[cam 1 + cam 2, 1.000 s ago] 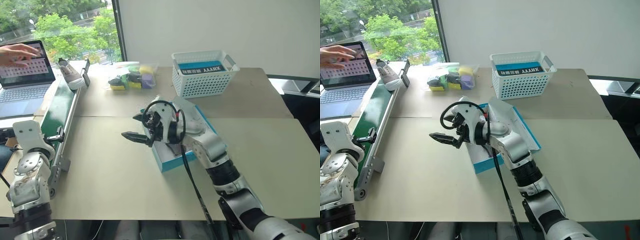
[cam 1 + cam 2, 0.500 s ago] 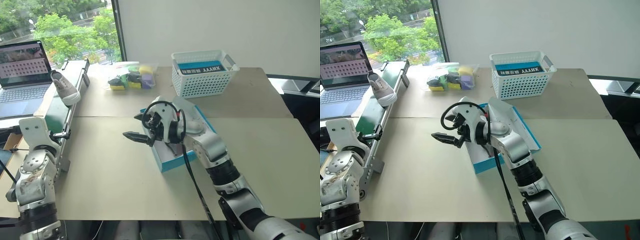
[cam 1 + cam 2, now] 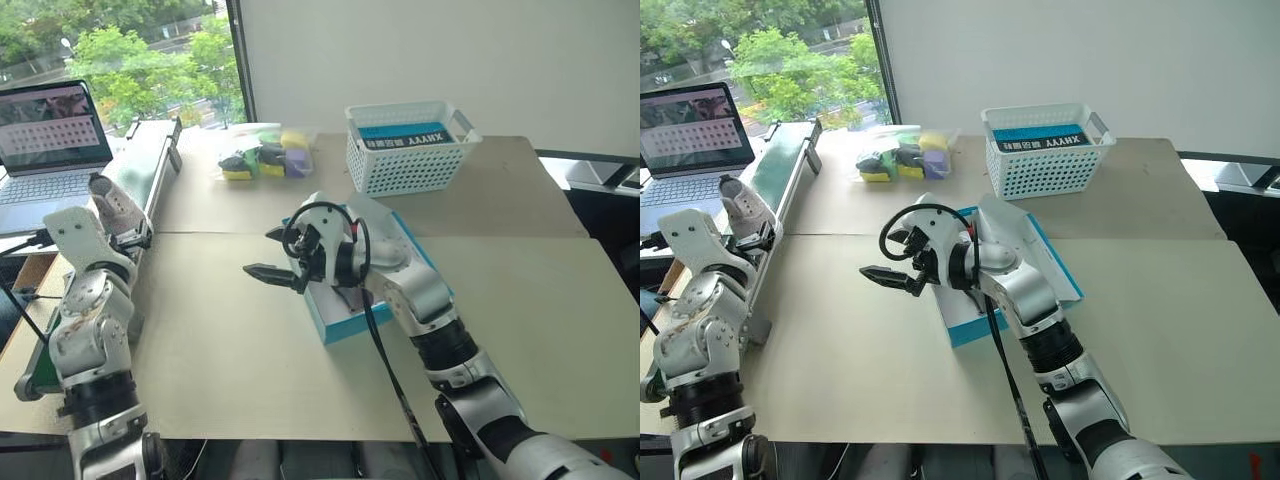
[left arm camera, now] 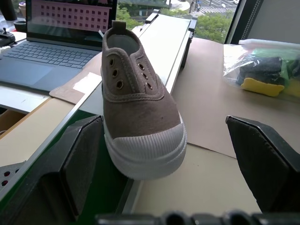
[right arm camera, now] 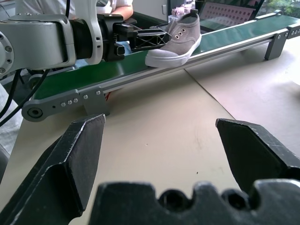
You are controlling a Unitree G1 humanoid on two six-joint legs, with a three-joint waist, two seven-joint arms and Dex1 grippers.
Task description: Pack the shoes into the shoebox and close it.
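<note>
Shoe carried along the conveyor to the left claw; grasp not yet made.

Compared with a second ago, the shoe (image 4: pixel 138 112) is now found much nearer, brought down the green conveyor belt (image 5: pixel 220 37) until its toe lies between the wide-open fingers of the left claw (image 4: pixel 173 154), which has been raised to meet it; nothing is gripped yet. The right claw (image 3: pixel 268 252) is kept where it was, fully open and empty, above the table at the left edge of the open shoebox (image 3: pixel 345 322). The pick-up is judged ready to begin: closing on the toe is what is called for next.
</note>
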